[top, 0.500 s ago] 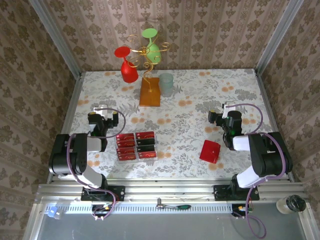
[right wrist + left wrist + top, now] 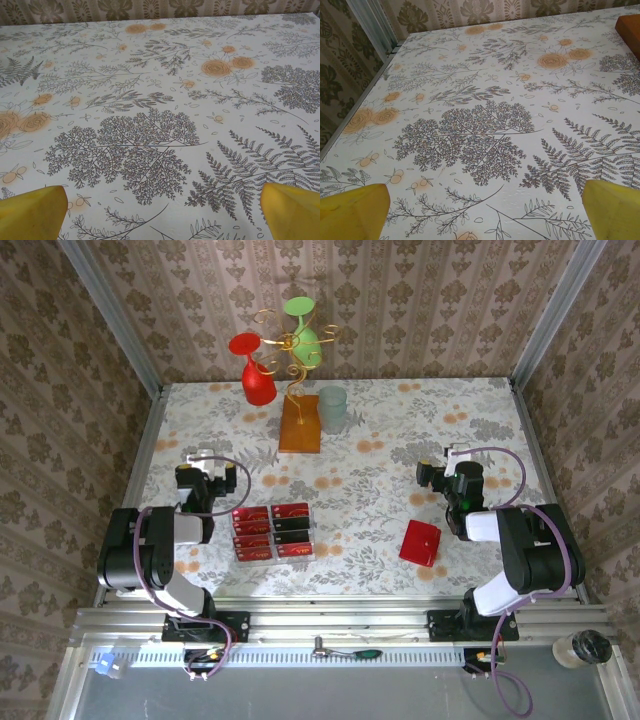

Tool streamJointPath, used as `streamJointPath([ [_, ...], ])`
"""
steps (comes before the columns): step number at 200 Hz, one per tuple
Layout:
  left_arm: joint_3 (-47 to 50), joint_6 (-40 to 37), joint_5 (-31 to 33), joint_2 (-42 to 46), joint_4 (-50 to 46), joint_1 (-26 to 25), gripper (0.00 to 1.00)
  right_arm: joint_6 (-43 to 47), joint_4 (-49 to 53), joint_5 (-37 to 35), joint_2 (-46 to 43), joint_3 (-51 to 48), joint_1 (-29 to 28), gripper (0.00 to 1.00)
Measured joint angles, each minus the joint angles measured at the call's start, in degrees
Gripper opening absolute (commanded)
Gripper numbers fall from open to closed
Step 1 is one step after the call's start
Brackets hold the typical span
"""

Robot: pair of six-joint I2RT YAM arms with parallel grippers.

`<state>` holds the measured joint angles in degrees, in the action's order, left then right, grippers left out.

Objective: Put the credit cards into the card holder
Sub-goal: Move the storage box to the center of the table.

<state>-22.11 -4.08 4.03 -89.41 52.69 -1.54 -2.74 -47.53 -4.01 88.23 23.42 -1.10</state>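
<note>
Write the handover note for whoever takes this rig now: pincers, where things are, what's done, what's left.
Left pincer: open, empty, over the table.
Right pincer: open, empty, over the table.
Cards lie in the tray beside the left arm. The wallet lies by the right arm, apart from them.
Done: nothing yet.
Left: put every card into the wallet.

Card holder [image 2: 420,542] glossy red; table cover [image 2: 480,75] smooth, faintly embossed sheen.
</note>
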Motion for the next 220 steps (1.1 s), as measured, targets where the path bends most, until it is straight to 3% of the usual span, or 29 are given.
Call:
streamJointPath([
  [119,0.0,0.0,-0.68,0.0,-0.42,0.2,1.0,0.0,0.37,0.02,-0.2,0.0,0.13,1.0],
  [168,-2.82,1.51,0.72,5.16,-9.99,0.9,1.0,-2.32,21.42,-1.11,-13.18,9.92,0.11,1.0],
  [220,-14.4,8.57,6.51,17.75,-30.75,0.9,1.0,-18.75,42.16,-2.36,-21.7,24.94,0.87,1.0],
])
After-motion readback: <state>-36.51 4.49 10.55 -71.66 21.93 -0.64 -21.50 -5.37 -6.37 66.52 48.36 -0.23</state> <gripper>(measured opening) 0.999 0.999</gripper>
